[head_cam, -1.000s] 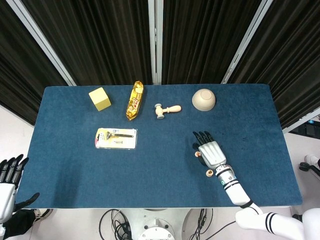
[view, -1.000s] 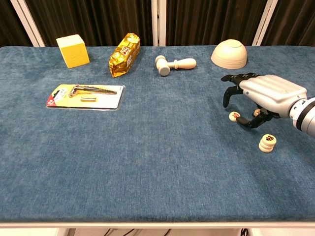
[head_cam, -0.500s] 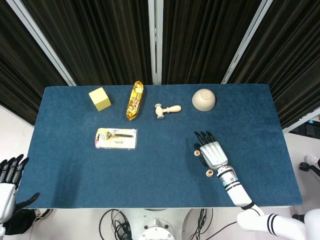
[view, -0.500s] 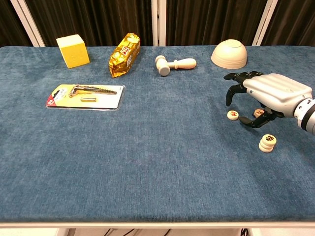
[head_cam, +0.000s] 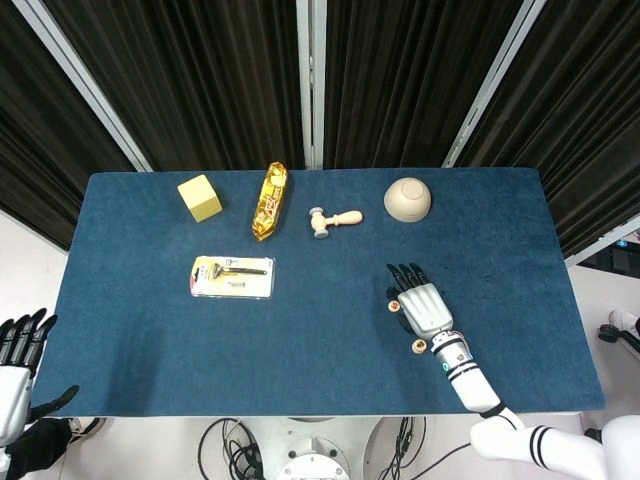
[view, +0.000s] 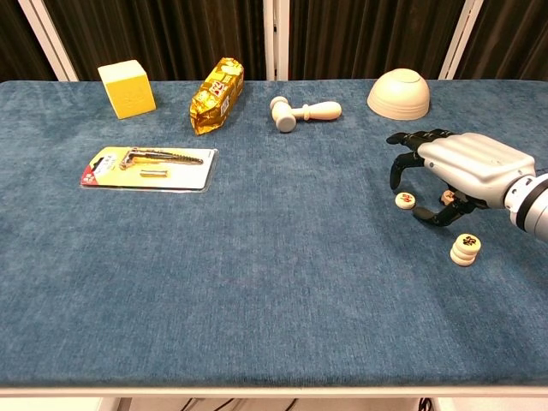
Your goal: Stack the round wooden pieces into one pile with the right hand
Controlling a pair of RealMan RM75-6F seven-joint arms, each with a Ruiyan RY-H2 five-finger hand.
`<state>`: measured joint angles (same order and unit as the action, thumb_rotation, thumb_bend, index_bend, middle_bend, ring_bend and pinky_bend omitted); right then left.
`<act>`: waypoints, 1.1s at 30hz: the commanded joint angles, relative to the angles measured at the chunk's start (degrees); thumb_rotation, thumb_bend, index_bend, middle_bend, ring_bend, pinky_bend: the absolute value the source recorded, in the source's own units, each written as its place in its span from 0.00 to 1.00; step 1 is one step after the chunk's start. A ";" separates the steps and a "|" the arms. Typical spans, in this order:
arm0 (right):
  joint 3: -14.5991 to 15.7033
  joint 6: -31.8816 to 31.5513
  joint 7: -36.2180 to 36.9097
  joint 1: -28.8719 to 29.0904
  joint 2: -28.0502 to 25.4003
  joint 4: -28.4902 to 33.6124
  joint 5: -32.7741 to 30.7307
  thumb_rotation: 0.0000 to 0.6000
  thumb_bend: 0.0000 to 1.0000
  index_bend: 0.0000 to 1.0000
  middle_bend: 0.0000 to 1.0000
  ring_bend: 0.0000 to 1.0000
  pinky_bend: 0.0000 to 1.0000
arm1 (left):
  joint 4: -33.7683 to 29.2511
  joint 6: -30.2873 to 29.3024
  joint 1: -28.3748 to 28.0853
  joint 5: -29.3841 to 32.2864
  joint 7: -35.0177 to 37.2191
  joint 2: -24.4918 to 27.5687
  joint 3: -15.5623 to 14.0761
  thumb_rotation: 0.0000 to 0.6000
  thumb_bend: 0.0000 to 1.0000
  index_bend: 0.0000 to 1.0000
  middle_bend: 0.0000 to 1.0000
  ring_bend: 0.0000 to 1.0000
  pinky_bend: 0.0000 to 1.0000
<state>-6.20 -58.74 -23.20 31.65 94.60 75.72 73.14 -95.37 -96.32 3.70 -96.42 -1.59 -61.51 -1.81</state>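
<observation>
right robot hand edges back over the loose discs

since half a second ago the right robot hand [view: 467, 167] has drifted slightly leftward above the bench [view: 257, 257], back toward where it hovered a second ago; nothing else has shifted; its fingers are curled downward and apart, holding nothing, arched over two loose round wooden pieces; one loose disc [view: 406, 200] lies on the cloth just beside the fingertips [view: 396, 175], and a second loose disc [view: 448, 197] is partly hidden under the palm; whether the thumb touches it cannot be told; the small pile [view: 466, 249] of round wooden pieces stands near the wrist, toward the bench's front edge, apart from both loose discs; the left robot hand [head_cam: 15, 365] hangs off the bench's corner, fingers spread and empty; by my reading the task is partly done: a short pile exists, perhaps three high, and at least two pieces remain to be picked up and set on it; neither is gripped yet.
</observation>
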 commanded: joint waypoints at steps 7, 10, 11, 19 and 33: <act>0.14 -0.41 -0.22 0.07 0.51 -0.60 -0.02 1.00 0.34 0.48 0.04 0.00 0.00 | 0.01 -0.06 0.04 -0.03 0.02 0.00 -0.02 1.00 0.10 0.03 0.00 0.00 0.00; -0.13 -1.41 0.64 -0.05 0.15 -0.03 0.65 1.00 0.35 0.50 0.04 0.00 0.00 | 0.03 -0.12 0.05 -0.12 0.03 0.01 -0.04 1.00 0.10 0.03 0.00 0.00 0.00; -0.23 -1.86 1.03 -0.10 -0.25 0.49 1.06 1.00 0.35 0.50 0.04 0.00 0.00 | 0.03 -0.11 0.05 -0.13 0.02 0.01 -0.05 1.00 0.10 0.03 0.00 0.00 0.00; 0.91 -6.04 3.09 -1.88 -6.52 8.60 5.33 1.00 0.35 0.51 0.05 0.00 0.00 | -0.06 -0.17 0.06 -0.23 -0.07 0.02 -0.05 1.00 0.10 0.03 0.00 0.00 0.00; 8.81 -9.42 3.73 -7.66 -13.97 14.52 10.97 1.00 0.35 0.51 0.05 0.00 0.00 | -0.42 0.57 -0.14 -0.13 -0.88 -0.15 -0.21 1.00 0.10 0.03 0.00 0.00 0.00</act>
<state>1.97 -67.53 -20.01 24.56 81.08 90.03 83.30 -95.78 -95.76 3.57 -96.56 -2.46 -61.66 -2.01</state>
